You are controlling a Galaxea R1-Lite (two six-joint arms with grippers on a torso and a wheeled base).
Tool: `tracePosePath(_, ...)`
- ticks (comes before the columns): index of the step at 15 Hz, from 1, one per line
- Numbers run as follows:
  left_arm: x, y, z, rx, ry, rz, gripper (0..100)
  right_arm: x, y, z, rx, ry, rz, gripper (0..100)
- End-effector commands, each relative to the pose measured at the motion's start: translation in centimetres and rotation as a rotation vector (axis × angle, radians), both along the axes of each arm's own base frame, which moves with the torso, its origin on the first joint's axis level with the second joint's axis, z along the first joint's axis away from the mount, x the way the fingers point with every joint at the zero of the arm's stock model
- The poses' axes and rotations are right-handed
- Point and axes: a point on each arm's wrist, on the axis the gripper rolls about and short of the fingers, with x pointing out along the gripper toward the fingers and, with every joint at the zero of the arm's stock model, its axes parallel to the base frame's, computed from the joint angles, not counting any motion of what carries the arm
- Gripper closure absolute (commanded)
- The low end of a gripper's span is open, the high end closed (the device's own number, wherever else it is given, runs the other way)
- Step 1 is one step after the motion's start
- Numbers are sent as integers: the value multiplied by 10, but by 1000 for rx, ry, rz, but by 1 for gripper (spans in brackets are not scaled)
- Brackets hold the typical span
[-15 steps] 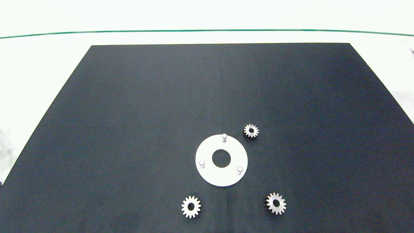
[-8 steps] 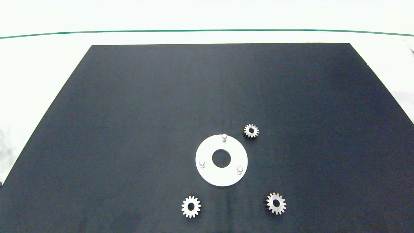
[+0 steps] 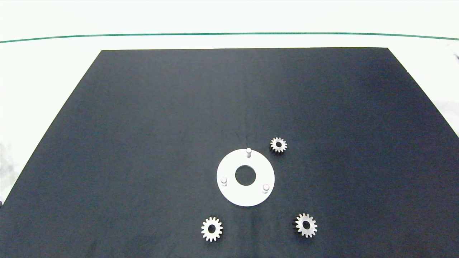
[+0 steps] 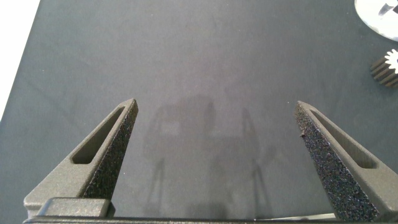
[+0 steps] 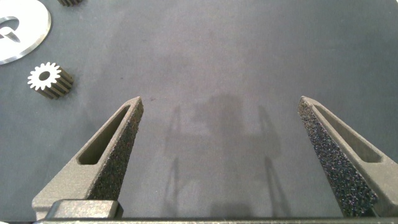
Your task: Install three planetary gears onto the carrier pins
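Three small silvery-white metal spur gears (image 3: pixel 278 144) lie off the flat white round disc (image 3: pixel 229 188) — both grippers, left (image 4: pixel 216 109) and right (image 5: pixel 220 104), gape wide over the black mat (image 3: pixel 161 125).

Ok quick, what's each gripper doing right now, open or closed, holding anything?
Left gripper: open, holding nothing, over the bare black mat.
Right gripper: open, holding nothing, also over the mat.

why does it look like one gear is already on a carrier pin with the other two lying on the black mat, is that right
Not quite. The head view shows all three planetary gears lying on the black mat, and all three carrier pins bare.
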Motion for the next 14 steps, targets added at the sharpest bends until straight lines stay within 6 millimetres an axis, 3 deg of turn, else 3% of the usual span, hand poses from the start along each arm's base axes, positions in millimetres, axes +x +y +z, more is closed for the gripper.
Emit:
tracePosePath(1, 0, 0, 0, 1, 1, 0, 0, 0, 0, 0, 1, 1, 0, 0)
tracePosePath(14, 0, 0, 1, 5, -1, 10, 0, 0, 0, 0, -2, 4, -9, 0)
